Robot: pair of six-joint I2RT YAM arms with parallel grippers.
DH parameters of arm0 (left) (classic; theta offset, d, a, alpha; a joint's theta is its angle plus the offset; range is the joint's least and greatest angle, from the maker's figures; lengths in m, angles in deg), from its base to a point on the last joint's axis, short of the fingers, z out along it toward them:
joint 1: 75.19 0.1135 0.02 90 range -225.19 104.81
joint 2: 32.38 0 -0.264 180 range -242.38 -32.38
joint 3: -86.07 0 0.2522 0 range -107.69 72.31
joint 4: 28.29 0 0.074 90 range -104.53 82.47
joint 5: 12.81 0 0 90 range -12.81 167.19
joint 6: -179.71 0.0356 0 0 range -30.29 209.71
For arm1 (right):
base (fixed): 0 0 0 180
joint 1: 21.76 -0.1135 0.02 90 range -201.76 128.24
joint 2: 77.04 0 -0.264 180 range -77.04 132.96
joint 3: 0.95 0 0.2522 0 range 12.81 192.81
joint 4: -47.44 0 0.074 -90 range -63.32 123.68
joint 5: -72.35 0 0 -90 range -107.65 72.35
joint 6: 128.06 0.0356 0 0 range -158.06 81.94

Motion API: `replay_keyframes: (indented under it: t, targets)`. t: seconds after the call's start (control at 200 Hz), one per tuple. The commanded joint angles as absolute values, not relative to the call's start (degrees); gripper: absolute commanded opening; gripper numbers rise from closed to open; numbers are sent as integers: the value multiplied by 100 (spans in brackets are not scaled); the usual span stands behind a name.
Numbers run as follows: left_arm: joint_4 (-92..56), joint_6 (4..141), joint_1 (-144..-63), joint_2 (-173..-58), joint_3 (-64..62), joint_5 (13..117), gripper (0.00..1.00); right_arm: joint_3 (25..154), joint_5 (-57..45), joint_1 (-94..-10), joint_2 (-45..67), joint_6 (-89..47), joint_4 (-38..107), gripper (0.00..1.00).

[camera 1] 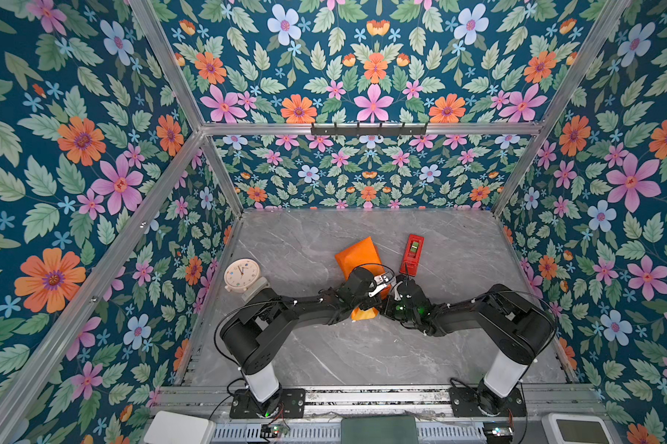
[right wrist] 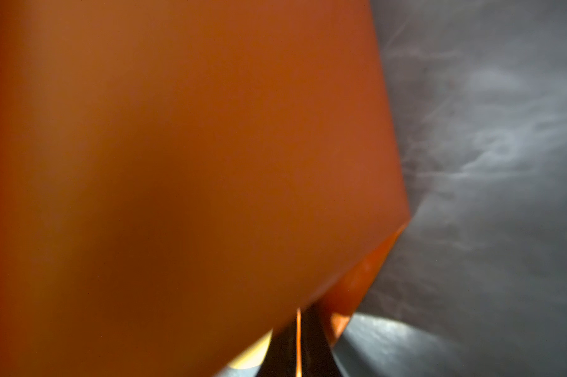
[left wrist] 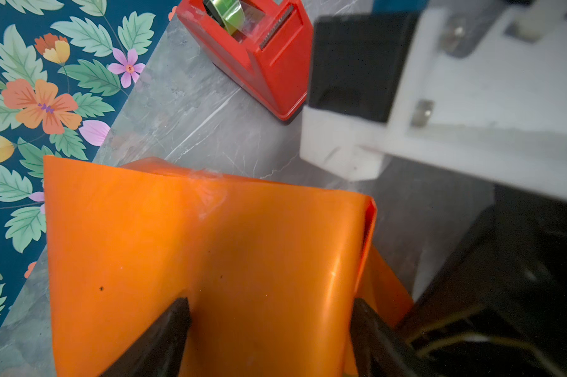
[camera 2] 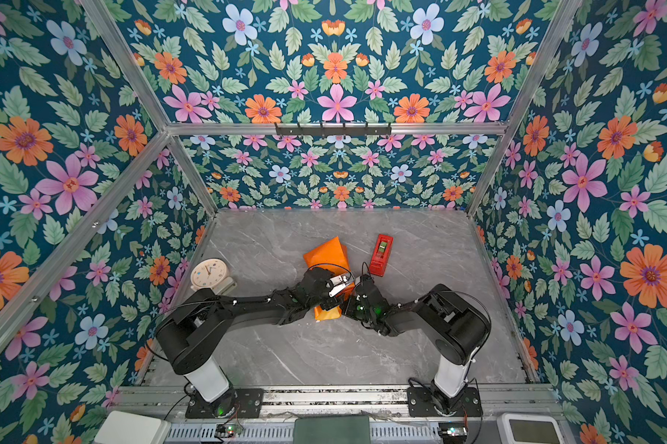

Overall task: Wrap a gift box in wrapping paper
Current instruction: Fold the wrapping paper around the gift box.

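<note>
The wrapping paper (camera 1: 357, 255) (camera 2: 326, 253) lies folded into a glossy orange parcel in the middle of the table. The gift box is hidden under it. Over the parcel's near half my left gripper (camera 1: 380, 286) (left wrist: 270, 302) is open, its two black fingers (left wrist: 177, 323) spread wide with the orange top face (left wrist: 210, 261) between them. A strip of clear tape (left wrist: 207, 192) sits on the far fold. At the parcel's right side my right gripper (camera 1: 390, 296) (right wrist: 298, 315) is shut on a thin edge of the paper (right wrist: 177, 163), which fills most of that view.
A red tape dispenser (camera 1: 412, 253) (camera 2: 380, 254) (left wrist: 259, 55) stands just right of the parcel, behind the right gripper. A cream clock (camera 1: 241, 275) (camera 2: 208, 273) sits at the left wall. Both arms meet over the grey marble table (camera 1: 362, 353).
</note>
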State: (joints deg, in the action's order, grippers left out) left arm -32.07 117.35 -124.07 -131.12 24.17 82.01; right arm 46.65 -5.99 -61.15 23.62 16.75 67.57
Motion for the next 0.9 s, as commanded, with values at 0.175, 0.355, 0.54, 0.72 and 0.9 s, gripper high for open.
replay_keyframes:
  t: [0.175, 0.355, 0.54, 0.72, 0.9]
  targets:
    - [-2328, 11660, -12406, -13134, 2474, 7984, 78, 4764, -651, -5825, 2173, 1411, 6214, 9]
    - [-2331, 11669, -12406, -13138, 2468, 7983, 78, 4796, -631, -5687, 2157, 1346, 6173, 9]
    - [-2332, 11660, -12406, -13143, 2476, 7965, 78, 4782, -523, -5660, 2299, 1357, 6247, 8]
    - [-2383, 11636, -12411, -13126, 2491, 7956, 78, 4596, -383, -5740, 2367, 1491, 6383, 8]
    - [-2419, 11591, -12406, -13100, 2489, 7939, 78, 4365, -437, -5961, 2308, 1673, 6448, 7]
